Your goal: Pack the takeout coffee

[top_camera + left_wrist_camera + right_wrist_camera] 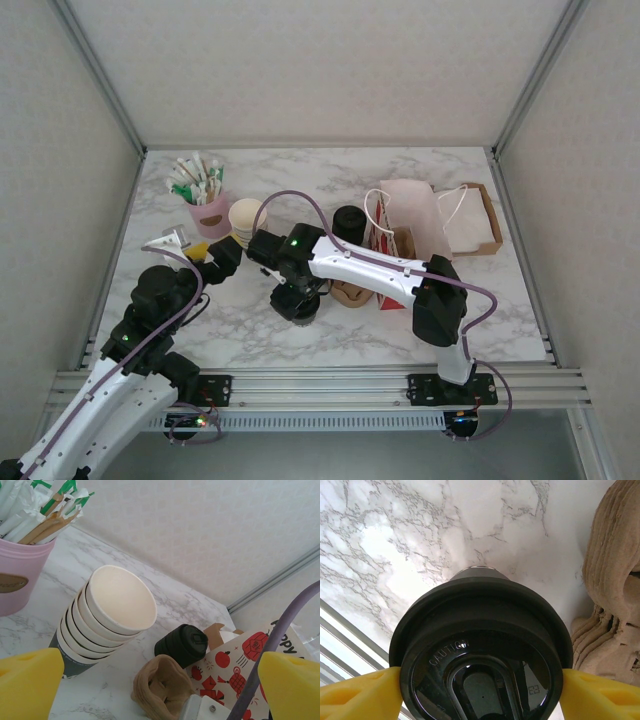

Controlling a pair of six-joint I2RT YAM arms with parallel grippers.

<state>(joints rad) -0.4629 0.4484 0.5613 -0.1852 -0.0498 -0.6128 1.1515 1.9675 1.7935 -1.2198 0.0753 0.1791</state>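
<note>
From above, you find the takeout coffee (301,310) standing on the marble table (480,320) near the front edge, directly under the right gripper (298,298). The brown pulp carrier (350,293) is just beside it and the paper bag (405,205) sits farther back. The left gripper (197,257) sits off to the left, near the stack of lidless cups (245,220). In the left wrist view its yellow fingers (27,682) stand wide apart with nothing between them, facing those cups. In the right wrist view the right gripper is clamped on the coffee's black lid (480,645), one pad bearing on each side of the rim. Treat this cup as light, thin-walled and easy to crush. The plastic lid looks smooth and slippery, and it is probably only pressed on, so lifting by the rim could pop it off. You'd do better to hold lower, on the paper wall just under the lid, with gentle pressure. Keep it upright, since I can't tell whether it's filled.
</note>
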